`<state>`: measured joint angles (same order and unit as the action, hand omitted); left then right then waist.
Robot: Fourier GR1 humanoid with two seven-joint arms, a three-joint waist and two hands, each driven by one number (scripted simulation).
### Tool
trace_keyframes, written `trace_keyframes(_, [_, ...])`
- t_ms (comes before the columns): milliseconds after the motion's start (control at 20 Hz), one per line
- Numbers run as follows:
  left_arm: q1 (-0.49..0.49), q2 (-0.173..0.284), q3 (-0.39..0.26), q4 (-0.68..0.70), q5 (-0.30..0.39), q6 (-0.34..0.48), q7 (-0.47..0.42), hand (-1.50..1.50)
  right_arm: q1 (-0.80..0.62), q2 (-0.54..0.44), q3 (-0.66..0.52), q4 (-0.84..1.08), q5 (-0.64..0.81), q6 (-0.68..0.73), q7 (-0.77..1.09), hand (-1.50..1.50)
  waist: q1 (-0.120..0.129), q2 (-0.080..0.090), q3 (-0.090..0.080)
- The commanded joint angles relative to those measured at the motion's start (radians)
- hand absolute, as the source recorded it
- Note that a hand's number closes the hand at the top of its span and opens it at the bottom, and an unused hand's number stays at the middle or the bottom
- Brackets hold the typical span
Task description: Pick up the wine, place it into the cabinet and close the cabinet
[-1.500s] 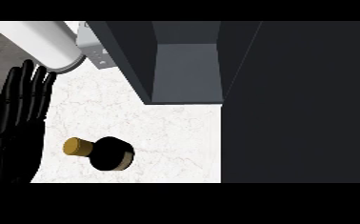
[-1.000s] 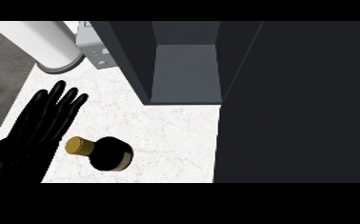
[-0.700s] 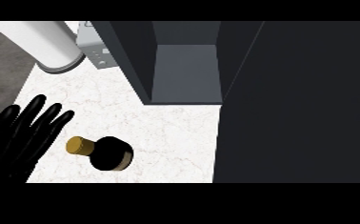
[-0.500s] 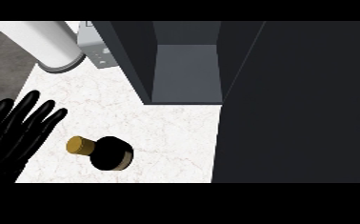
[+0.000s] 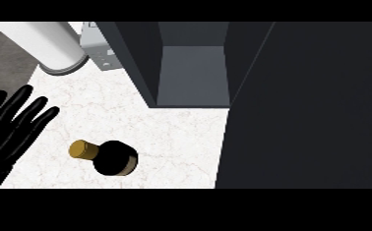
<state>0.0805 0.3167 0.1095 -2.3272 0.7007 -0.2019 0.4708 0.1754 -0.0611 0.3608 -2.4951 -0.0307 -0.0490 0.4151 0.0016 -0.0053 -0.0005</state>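
The wine bottle stands on the white marble counter, seen from above as a dark round body with a gold cap. My left hand shows at the left edge, open with its fingers straight and pointing up and to the right. It is left of the bottle and apart from it. Behind the bottle, the cabinet stands open, with a grey inside. Its dark door fills the right side of the view.
A white cylinder stands at the back left of the counter. A small grey box sits between it and the cabinet's left wall. The counter's left edge runs beside my left hand.
My left hand has dropped from beside the white cylinder to the left of the bottle, moving partly out of the view. The bottle has not moved.
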Motion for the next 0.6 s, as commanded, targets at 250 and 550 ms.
trace_keyframes(250, [-0.017, -0.013, 0.013, -0.079, 0.052, 0.030, 0.048, -1.50, -0.045, -0.031, 0.048, -0.217, 0.070, -0.078, 0.201, -1.50, -0.008, 0.000, 0.000])
trace_keyframes(550, [0.002, -0.049, -0.024, -0.062, -0.033, 0.030, 0.038, -1.50, -0.056, -0.049, 0.059, -0.183, 0.079, -0.108, 0.166, -1.50, -0.010, 0.001, 0.000])
